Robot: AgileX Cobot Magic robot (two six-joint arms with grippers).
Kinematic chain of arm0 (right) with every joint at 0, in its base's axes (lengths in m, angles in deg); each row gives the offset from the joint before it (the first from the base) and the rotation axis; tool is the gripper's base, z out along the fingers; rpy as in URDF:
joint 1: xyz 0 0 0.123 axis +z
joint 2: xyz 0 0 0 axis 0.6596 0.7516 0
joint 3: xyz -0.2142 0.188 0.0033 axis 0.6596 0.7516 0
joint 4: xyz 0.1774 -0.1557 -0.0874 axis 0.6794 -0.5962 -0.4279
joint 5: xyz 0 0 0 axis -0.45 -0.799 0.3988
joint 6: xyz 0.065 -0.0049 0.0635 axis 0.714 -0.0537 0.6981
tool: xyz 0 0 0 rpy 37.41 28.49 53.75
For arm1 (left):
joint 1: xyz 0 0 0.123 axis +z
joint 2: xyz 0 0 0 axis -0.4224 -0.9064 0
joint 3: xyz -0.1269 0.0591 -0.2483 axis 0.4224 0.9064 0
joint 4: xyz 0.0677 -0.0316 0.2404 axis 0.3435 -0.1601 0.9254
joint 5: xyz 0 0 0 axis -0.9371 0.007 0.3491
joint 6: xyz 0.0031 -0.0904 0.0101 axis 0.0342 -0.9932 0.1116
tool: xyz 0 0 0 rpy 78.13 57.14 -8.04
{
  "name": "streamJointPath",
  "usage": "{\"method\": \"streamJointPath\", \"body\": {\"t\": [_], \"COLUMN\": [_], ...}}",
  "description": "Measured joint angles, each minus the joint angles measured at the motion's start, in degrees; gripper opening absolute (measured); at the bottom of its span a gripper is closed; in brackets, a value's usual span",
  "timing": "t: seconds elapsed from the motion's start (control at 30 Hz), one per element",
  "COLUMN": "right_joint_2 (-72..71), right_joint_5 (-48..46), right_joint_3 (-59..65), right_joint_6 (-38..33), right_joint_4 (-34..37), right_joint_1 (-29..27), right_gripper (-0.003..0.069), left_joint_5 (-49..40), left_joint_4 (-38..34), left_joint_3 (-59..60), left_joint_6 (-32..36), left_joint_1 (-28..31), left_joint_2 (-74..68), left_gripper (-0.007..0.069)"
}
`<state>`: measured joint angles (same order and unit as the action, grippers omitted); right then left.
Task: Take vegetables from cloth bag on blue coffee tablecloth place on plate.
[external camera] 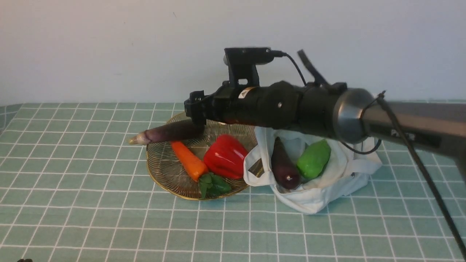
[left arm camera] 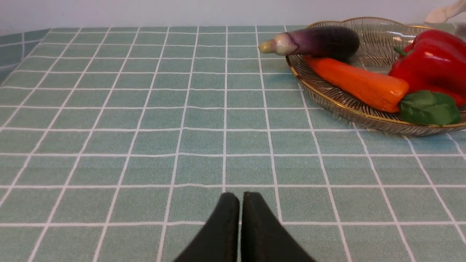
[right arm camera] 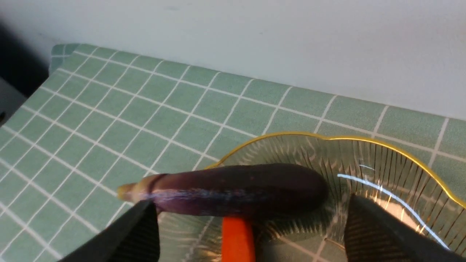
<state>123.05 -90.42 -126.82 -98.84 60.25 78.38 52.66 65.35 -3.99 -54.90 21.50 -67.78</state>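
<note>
One dark purple eggplant (external camera: 165, 133) lies across the far left rim of the glass plate (external camera: 189, 198), its pale stem poking out over the blue coffee tablecloth (external camera: 91, 218). My right gripper (external camera: 196, 118) hovers just above it, open. In the right wrist view its fingers (right arm camera: 145, 229) stand wide on either side of the eggplant (right arm camera: 233, 189), not touching it. The white cloth bag (external camera: 320, 196) beside the plate holds a second eggplant (external camera: 284, 165) and a green pepper (external camera: 314, 158). My left gripper (left arm camera: 240, 198) is shut and empty, low over the cloth, away from the plate (left arm camera: 327, 100).
An orange carrot (external camera: 187, 160), a red pepper (external camera: 225, 156) and a green leaf (external camera: 213, 183) also lie on the plate. The right arm reaches from the right over the bag. A pale wall closes the far edge of the table.
</note>
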Motion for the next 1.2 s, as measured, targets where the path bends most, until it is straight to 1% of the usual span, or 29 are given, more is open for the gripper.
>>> {"method": "streamJointPath", "body": {"t": [0.07, 0.13, 0.23, 0.27, 0.3, 0.33, 0.37, 0.4, 0.47, 0.53, 0.6, 0.7, 0.73, 0.77, 0.9, 1.0, 1.03, 1.07, 1.1, 1.13, 1.17, 1.2], "right_joint_2": [-3.8, -7.8, -14.4, -16.4, -19.6, -22.3, -22.9, -26.8, -31.9, -37.4, -43.8, -50.4, -50.9, -54.3, -62.6, -71.5, -74.8, -74.8, -78.5, -78.5, -81.6, -83.4], "right_joint_5": [-4.7, -10.5, -19.4, -22.1, -26.3, -29.7, -30.4, -35.0, -40.7, -46.4, -52.3, -57.2, -57.4, -58.7, -58.4, -54.6, -50.6, -50.6, -46.1, -45.4, -39.6, -35.0], "right_joint_3": [0.0, 0.0, 0.0, 0.0, 0.0, 0.0, 0.0, 0.0, 0.0, 0.0, 0.0, 0.0, 0.0, 0.3, 5.1, 15.3, 20.6, 21.4, 27.2, 28.0, 34.4, 38.2], "right_joint_6": [-1.4, -1.9, -2.2, -2.2, -2.3, -2.3, -2.3, -2.3, -2.3, -2.3, -2.3, -2.2, -2.2, -2.2, -2.2, -1.1, -0.7, -0.5, -0.1, -0.1, 0.1, 0.1], "right_joint_4": [-1.0, -2.2, -4.4, -5.1, -6.1, -7.1, -7.2, -8.6, -10.1, -11.6, -13.1, -14.6, -14.7, -15.3, -15.8, -15.8, -15.8, -15.8, -15.8, -15.8, -15.8, -15.8], "right_joint_1": [-1.0, -2.2, -4.6, -5.4, -6.6, -7.6, -7.9, -9.4, -11.5, -13.7, -16.2, -18.1, -18.2, -18.7, -19.0, -19.0, -19.0, -19.0, -19.0, -19.0, -19.0, -19.0], "right_gripper": [0.0563, 0.0501, 0.0365, 0.0335, 0.0263, 0.0212, 0.0212, 0.0134, 0.0055, 0.0009, -0.0008, -0.0014, -0.0014, -0.0015, -0.0015, -0.0015, -0.0015, -0.0015, -0.0015, -0.0015, -0.0015, -0.0015], "left_joint_5": [0.0, 0.0, 0.0, 0.0, 0.0, 0.0, 0.0, 0.0, 0.0, 0.0, 0.0, 0.0, 0.0, 0.0, 0.0, 0.0, 0.0, 0.0, 0.0, 0.0, 0.0, 0.0], "left_joint_4": [0.0, 0.0, 0.0, 0.0, 0.0, 0.0, 0.0, 0.0, 0.0, 0.0, 0.0, 0.0, 0.0, 0.0, 0.0, 0.0, 0.0, 0.0, 0.0, 0.0, 0.0, 0.0], "left_joint_3": [0.0, 0.0, 0.0, 0.0, 0.0, 0.0, 0.0, 0.0, 0.0, 0.0, 0.0, 0.0, 0.0, 0.0, 0.0, 0.0, 0.0, 0.0, 0.0, 0.0, 0.0, 0.0], "left_joint_6": [0.0, 0.0, 0.0, 0.0, 0.0, 0.0, 0.0, 0.0, 0.0, 0.0, 0.0, 0.0, 0.0, 0.0, 0.0, 0.0, 0.0, 0.0, 0.0, 0.0, 0.0, 0.0], "left_joint_1": [0.0, 0.0, 0.0, 0.0, 0.0, 0.0, 0.0, 0.0, 0.0, 0.0, 0.0, 0.0, 0.0, 0.0, 0.0, 0.0, 0.0, 0.0, 0.0, 0.0, 0.0, 0.0], "left_joint_2": [0.0, 0.0, 0.0, 0.0, 0.0, 0.0, 0.0, 0.0, 0.0, 0.0, 0.0, 0.0, 0.0, 0.0, 0.0, 0.0, 0.0, 0.0, 0.0, 0.0, 0.0, 0.0], "left_gripper": [-0.0004, -0.0004, -0.0004, -0.0004, -0.0004, -0.0004, -0.0004, -0.0004, -0.0004, -0.0004, -0.0004, -0.0004, -0.0004, -0.0004, -0.0004, -0.0004, -0.0004, -0.0004, -0.0004, -0.0004, -0.0004, -0.0004]}}
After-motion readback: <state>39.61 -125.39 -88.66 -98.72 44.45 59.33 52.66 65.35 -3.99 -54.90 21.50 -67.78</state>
